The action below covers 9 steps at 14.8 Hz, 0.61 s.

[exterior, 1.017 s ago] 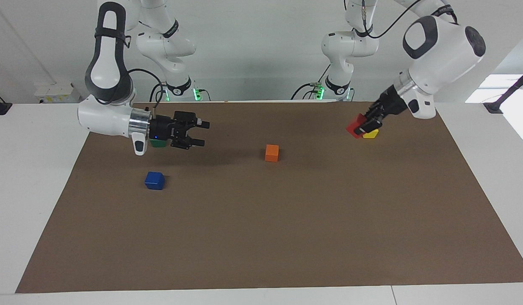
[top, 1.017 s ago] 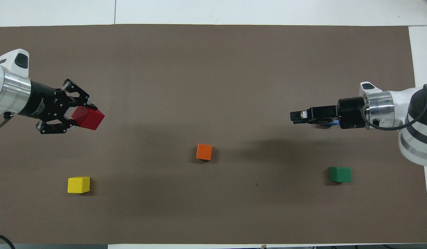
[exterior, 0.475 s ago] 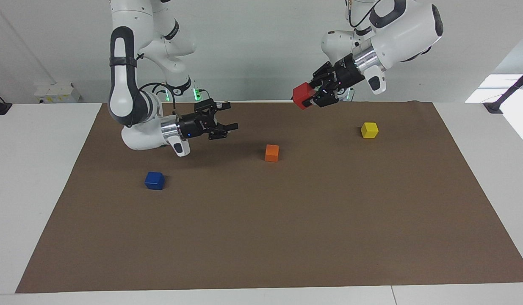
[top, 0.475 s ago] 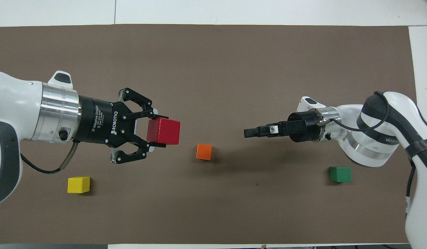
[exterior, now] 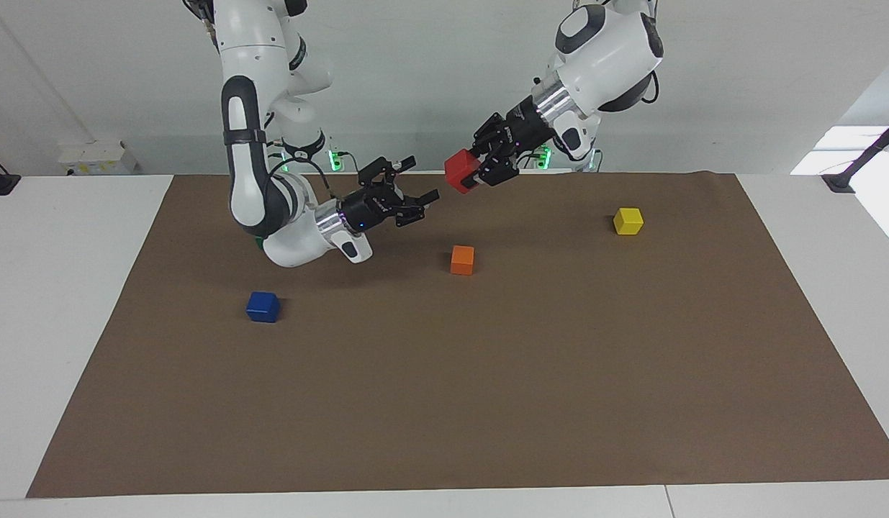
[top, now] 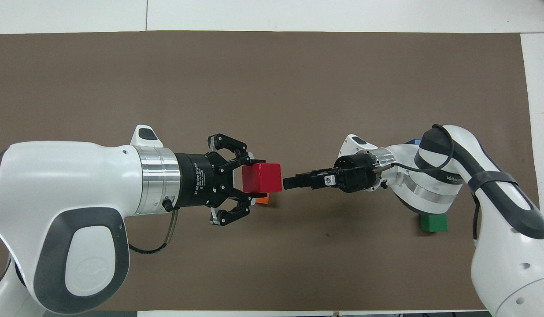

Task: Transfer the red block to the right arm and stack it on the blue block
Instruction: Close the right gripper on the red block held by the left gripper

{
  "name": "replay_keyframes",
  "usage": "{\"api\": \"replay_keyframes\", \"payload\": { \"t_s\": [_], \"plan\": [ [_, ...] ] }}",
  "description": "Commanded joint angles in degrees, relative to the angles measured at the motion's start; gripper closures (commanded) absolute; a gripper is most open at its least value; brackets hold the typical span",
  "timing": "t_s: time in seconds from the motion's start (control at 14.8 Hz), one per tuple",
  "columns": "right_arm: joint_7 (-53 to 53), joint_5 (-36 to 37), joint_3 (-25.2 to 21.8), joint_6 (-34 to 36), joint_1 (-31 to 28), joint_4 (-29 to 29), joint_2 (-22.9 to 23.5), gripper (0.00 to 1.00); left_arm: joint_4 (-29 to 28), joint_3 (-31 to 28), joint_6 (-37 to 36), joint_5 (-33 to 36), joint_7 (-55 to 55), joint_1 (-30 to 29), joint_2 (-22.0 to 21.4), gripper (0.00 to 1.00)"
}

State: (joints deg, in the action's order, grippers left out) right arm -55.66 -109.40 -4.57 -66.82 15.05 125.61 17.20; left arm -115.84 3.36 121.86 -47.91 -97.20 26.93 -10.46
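Facing view gives you the clearest read: the red block (exterior: 462,171) is a small bright red cube with clean faces, clamped in the left gripper (exterior: 480,164) and held up in the air over the middle of the bench (exterior: 487,403), about midway between the two ends. The right gripper (exterior: 412,194) hangs close to it with its fingers apart, tips pointed at the block and not touching it. The blue block (exterior: 263,306) is a deep blue cube sitting flat on the bench toward the right arm's end, well apart from both grippers.

In this view you also see the orange cube (exterior: 462,260) whole, near the middle of the bench, and the yellow cube (exterior: 628,221) toward the left arm's end.

The overhead view shows you what the facing view does not: the two grippers face each other nearly on one line, a narrow gap between the red block (top: 262,178) and the right gripper (top: 291,182). There the green cube (top: 433,223) shows near the robots' edge at the right arm's end, partly under the arm. The orange cube (top: 263,200) is almost covered by the red block, and the blue block (top: 412,142) is only a sliver past the right arm.
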Motion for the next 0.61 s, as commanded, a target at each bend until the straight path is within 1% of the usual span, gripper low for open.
{"api": "replay_keyframes", "payload": {
  "t_s": [0.0,0.14,0.2,0.27,0.54],
  "plan": [
    [-4.2,-4.7,0.6,6.9,1.9,-0.3,5.2,0.00,-3.7,-0.9,3.5,-1.4,0.0,2.2,-2.8,1.00],
    [-5.8,-6.0,0.9,8.7,2.7,-1.2,7.4,0.00,-5.6,-1.0,7.6,-1.3,0.1,5.3,-3.3,1.00],
    [-5.9,-7.6,1.6,10.1,3.8,-1.2,7.6,0.00,-6.9,-0.9,10.0,-1.3,0.0,6.1,-3.9,1.00],
    [-6.0,-9.1,1.5,9.8,4.1,-1.8,7.6,0.00,-7.8,-1.0,11.7,-1.3,-0.2,7.0,-4.0,1.00],
    [-6.3,-9.2,1.7,8.9,4.2,-2.7,7.7,0.00,-9.6,-0.9,12.0,-1.3,-0.3,7.3,-4.7,1.00]
  ]
}}
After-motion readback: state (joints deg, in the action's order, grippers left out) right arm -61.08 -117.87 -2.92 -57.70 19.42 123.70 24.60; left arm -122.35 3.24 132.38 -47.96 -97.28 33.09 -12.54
